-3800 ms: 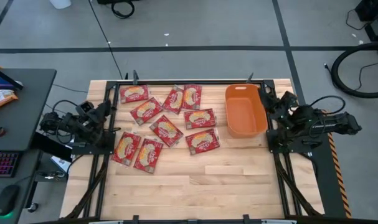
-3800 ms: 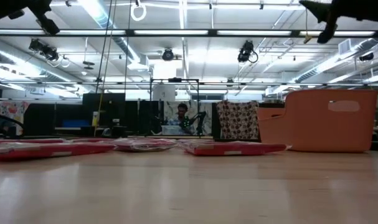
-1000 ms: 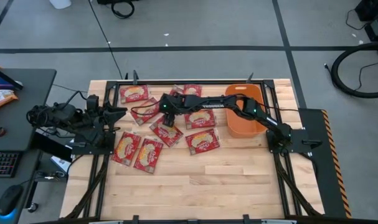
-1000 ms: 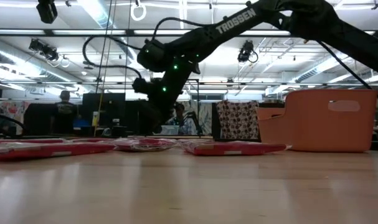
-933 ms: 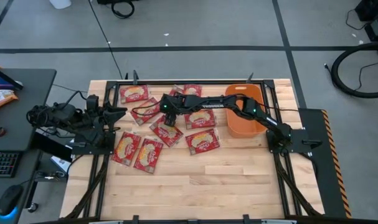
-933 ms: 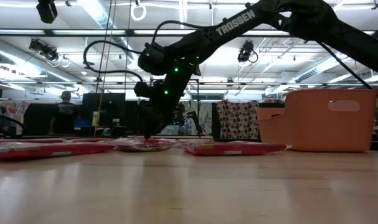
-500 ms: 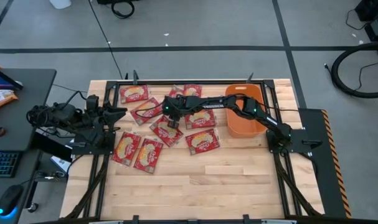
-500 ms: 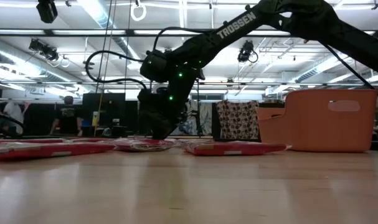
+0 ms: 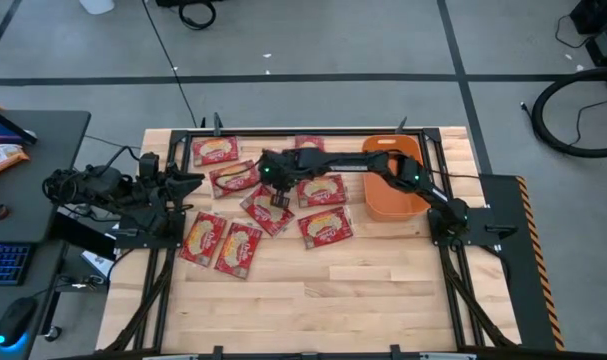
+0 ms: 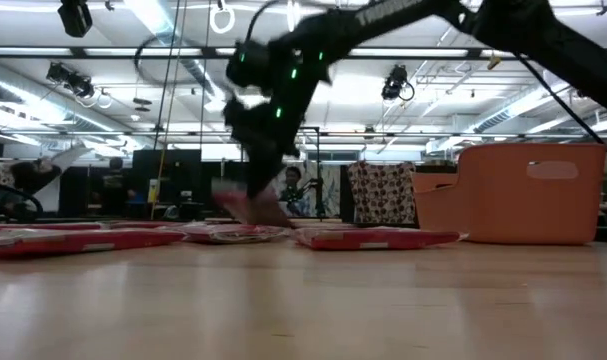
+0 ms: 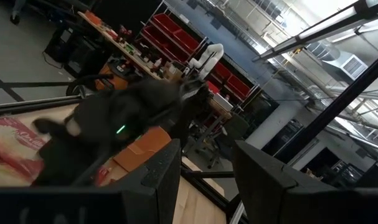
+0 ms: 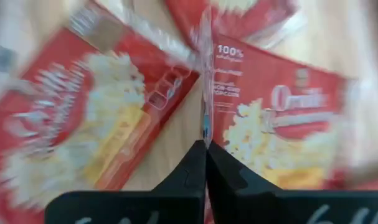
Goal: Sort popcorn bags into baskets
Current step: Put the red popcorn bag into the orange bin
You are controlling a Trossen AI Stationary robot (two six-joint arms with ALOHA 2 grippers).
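High view: eight red popcorn bags show on the wooden table point(image 9: 313, 300), all flat. One bag point(image 9: 215, 150) is near the far left corner, another point(image 9: 235, 177) is just beside it, and a sliver of a third point(image 9: 309, 143) shows past the right arm. Two lie mid-table point(image 9: 321, 190) point(image 9: 266, 210), one point(image 9: 324, 227) is nearer the front, and a touching pair point(image 9: 203, 236) point(image 9: 239, 248) lies at front left.

There is one orange basket point(image 9: 383, 203), at the table's right side, well apart from the left-hand bags. No bag shows inside it.

The right gripper point(image 9: 280, 200) reaches across from the right to the middle of the spread. In the right wrist view its two fingers point(image 12: 189, 177) are pinched together on the thin edge of a ninth bag, the held popcorn bag point(image 12: 205, 74), seen edge-on above two lying bags. In the low view this packet is a blurred pink shape at the gripper, tilted and lifted clear of the table.

The left gripper point(image 9: 188, 180) waits at the table's left edge. Its fingers point(image 11: 157, 180) stand apart with nothing between them.
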